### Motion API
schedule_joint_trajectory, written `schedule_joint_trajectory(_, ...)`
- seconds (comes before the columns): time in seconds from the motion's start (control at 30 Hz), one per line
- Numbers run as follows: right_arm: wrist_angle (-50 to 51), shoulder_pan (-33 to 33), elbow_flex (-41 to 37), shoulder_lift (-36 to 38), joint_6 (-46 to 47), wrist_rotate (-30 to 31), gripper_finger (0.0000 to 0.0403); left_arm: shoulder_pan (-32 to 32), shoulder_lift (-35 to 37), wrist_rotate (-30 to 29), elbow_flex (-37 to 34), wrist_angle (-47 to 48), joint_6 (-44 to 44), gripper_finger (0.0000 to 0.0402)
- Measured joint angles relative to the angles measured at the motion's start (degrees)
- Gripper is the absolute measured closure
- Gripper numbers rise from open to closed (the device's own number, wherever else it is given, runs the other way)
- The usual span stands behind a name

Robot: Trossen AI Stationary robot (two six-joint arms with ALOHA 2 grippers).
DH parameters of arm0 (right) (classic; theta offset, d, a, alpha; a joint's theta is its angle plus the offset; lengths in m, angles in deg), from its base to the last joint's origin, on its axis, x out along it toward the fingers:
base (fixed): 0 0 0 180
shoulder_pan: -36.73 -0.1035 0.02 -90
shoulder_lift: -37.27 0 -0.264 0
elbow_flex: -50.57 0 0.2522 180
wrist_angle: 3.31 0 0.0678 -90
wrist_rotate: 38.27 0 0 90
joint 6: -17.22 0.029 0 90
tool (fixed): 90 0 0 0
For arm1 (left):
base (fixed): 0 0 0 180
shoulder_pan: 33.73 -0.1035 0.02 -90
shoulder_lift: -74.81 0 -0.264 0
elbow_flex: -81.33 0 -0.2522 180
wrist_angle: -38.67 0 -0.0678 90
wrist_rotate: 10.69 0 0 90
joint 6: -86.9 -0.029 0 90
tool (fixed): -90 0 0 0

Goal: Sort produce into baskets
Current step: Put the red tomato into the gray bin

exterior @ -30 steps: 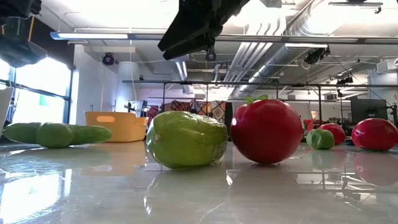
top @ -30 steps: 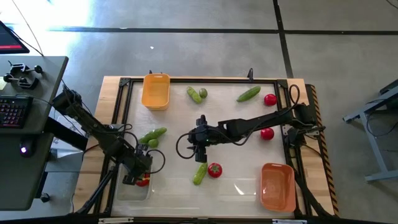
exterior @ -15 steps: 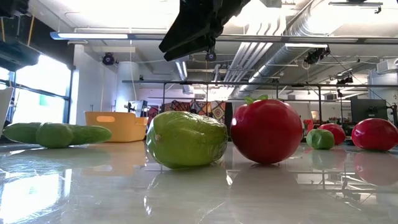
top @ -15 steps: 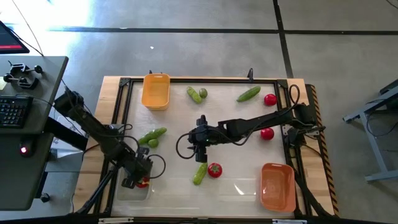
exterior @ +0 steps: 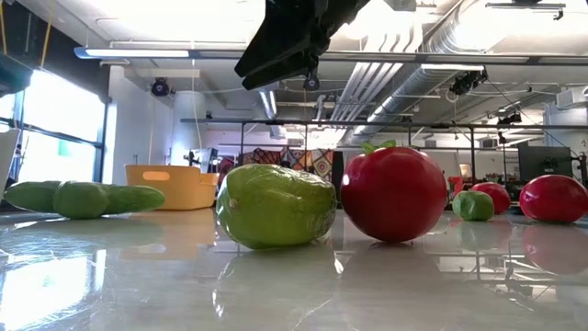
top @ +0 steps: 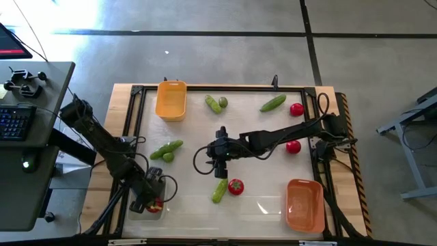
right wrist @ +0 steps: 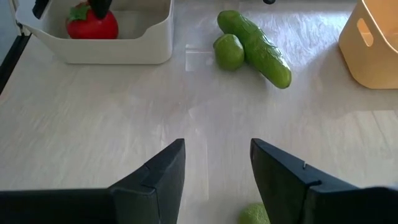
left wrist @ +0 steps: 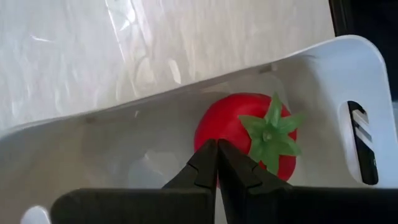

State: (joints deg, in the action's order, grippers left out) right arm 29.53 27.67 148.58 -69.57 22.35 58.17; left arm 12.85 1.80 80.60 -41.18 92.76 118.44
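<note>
Tomato (left wrist: 245, 134) under closed left end effector (left wrist: 217, 163)

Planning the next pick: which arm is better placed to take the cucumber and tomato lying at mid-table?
The right. Its tool hangs open just above the cucumber and tomato; the left tool is shut inside the clear bin.

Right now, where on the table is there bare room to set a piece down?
Free: between the yellow basket and the cucumber-lime pair, and between the loose tomato and orange basket. Crowded: under the right gripper, and the clear bin at the left gripper.
</note>
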Motion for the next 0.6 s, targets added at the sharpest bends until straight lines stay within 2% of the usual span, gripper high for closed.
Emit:
schedule_joint_trajectory(0.4, 0.0, -1.2, 0.0, 0.0, 1.8, 0.1, 0.0232, 0.0, 2.4, -4.3, 0.0, 0.4, -0.2, 0.0401)
schedule_joint_trajectory(0.6, -0.1, -1.2, 0.0, 0.0, 1.9, 2.6, 0.0250, -0.1, 3.8, -5.9, 0.0, -1.1, -0.6, 0.0401)
